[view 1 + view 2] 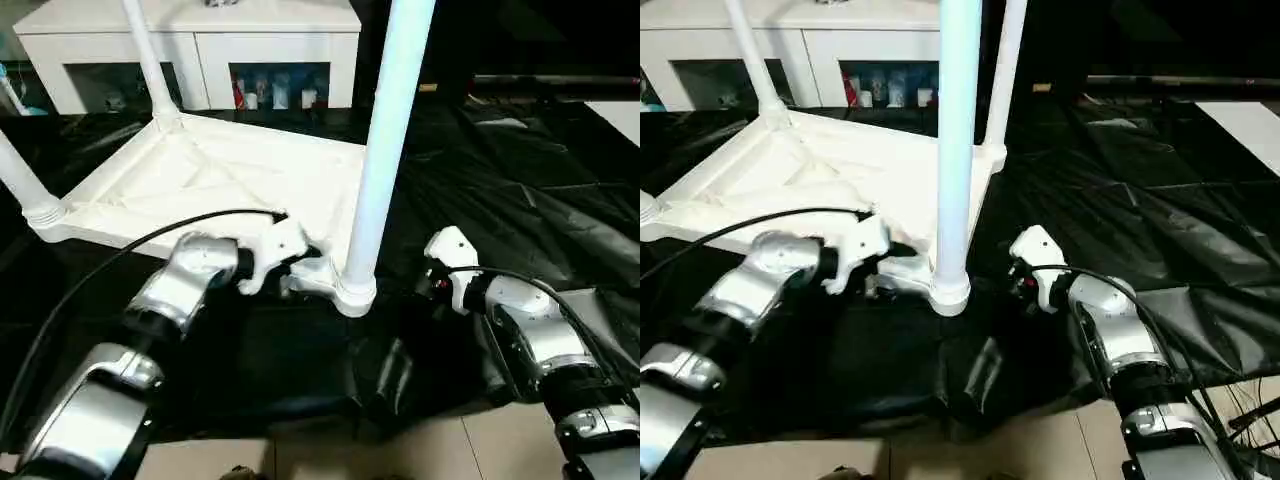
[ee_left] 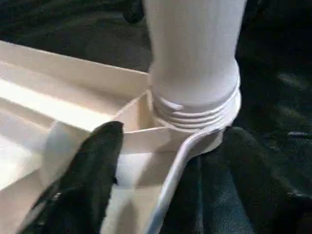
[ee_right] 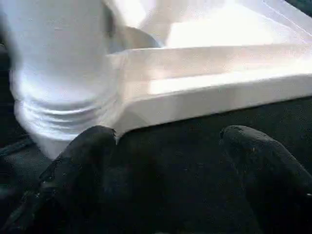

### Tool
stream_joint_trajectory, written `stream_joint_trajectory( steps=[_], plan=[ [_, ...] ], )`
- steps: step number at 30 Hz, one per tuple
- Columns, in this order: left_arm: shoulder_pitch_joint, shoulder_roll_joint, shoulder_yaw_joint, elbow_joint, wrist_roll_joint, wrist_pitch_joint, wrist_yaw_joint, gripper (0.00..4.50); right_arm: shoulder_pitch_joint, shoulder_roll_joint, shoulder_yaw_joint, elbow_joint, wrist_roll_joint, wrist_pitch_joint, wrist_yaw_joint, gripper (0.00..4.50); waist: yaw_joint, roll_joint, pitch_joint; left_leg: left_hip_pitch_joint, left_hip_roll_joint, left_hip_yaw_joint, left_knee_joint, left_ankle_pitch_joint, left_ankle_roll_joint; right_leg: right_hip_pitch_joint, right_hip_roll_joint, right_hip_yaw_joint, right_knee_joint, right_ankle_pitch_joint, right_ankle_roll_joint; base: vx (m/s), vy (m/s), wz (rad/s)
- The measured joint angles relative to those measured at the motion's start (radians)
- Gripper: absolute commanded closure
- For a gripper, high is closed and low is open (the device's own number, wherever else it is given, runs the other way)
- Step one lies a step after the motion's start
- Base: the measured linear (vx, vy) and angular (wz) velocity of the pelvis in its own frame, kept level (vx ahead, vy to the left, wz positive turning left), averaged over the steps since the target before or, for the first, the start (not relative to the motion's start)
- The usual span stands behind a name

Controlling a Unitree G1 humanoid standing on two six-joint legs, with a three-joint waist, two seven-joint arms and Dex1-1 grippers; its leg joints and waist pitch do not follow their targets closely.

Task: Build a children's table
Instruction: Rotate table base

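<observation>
An upturned white children's table lies on black sheeting before a white cabinet, legs pointing up. The near leg stands in its corner socket. The left gripper reaches over the rim beside that socket, fingers spread, grasping nothing. The right gripper hangs just beside the socket, fingers released.

One tabletop, four legs, one cabinet.
</observation>
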Motion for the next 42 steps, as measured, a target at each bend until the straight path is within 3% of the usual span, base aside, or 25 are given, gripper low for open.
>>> stream_joint_trajectory(
  steps=[7,13,24,33,42],
  plan=[
    [-0.036,-0.011,-0.028,0.101,0.056,-0.038,-0.006,1.33,0.08,-0.046,0.043,-0.115,0.016,0.032,0.12,0.46,-0.004,0.002,0.0,0.001,0.0,0.0,0.0,0.0,0.0,0.0,0.0,0.0,0.0,0.0,0.0,0.0,0.0,0.0],
    [-0.064,-0.02,-0.028,0.184,0.093,-0.067,0.022,1.87,0.094,-0.052,0.044,-0.172,0.032,0.065,0.14,0.46,-0.003,0.004,0.0,0.0,0.0,0.0,0.0,0.0,0.0,0.0,0.0,0.0,0.0,0.0,0.0,0.0,0.0,0.0],
    [-0.087,-0.028,-0.028,0.222,0.115,-0.071,0.023,2.71,0.106,-0.052,0.054,-0.188,0.03,0.075,0.142,0.46,-0.002,0.004,0.0,0.0,0.0,0.0,0.0,0.0,0.0,0.0,0.0,0.0,-0.001,0.0,0.0,0.0,0.0,0.0],
    [-0.095,-0.061,-0.007,0.202,0.109,0.073,0.016,3.4,0.105,-0.049,0.053,-0.184,0.028,0.073,0.112,0.46,-0.012,0.004,0.0,0.0,0.0,0.0,-0.001,0.0,0.0,0.0,0.0,0.0,-0.002,0.0,0.0,0.0,0.0,0.0],
    [0.006,-0.068,0.022,0.008,0.102,0.25,0.082,3.69,0.083,-0.033,0.04,-0.141,0.005,0.064,0.021,0.46,-0.031,0.012,-0.006,0.003,0.0,0.0,-0.002,0.0,0.0,0.001,0.0,0.001,-0.001,0.0,0.0,0.0,0.0,0.0]
  ],
)
